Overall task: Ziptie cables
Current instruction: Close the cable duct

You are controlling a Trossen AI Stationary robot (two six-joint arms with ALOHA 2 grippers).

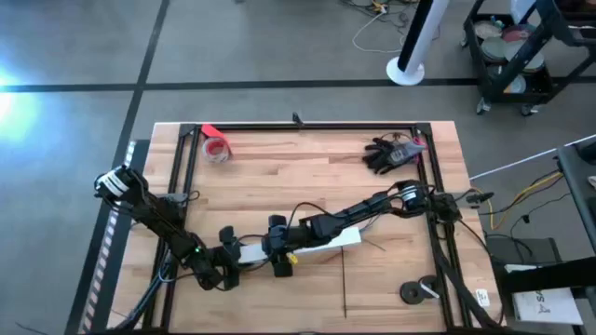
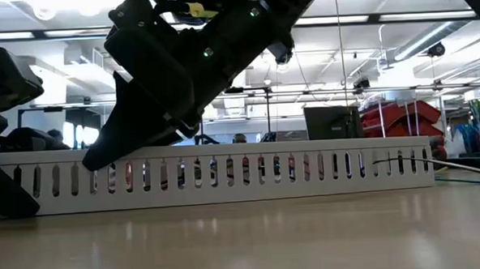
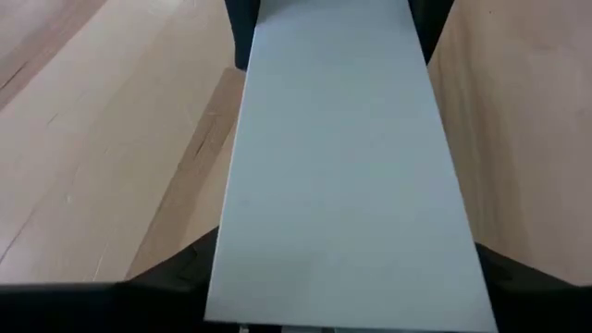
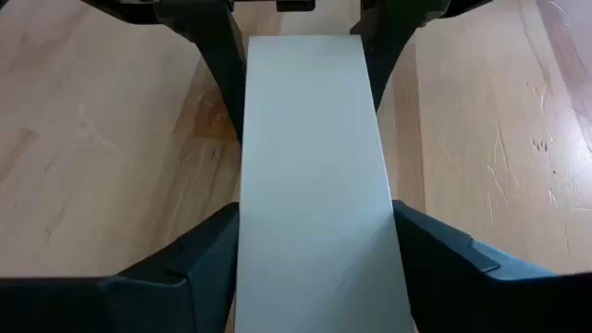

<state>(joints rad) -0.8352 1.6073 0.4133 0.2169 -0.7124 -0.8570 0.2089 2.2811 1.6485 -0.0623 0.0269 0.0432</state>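
The right gripper (image 4: 314, 268) straddles the slotted white cable duct (image 4: 310, 157), fingers (image 4: 185, 268) spread on either side, seemingly gripping it. The left gripper (image 3: 347, 296) brackets the far end likewise, its fingers (image 3: 176, 273) flanking the duct. Both arms probably steady it on the wooden table (image 1: 279, 177). Some cables are visible; others may lie inside.

Bright, even overhead light, ceiling strips glaring in low view, blown-out glare on floor at left, wrist views soft.
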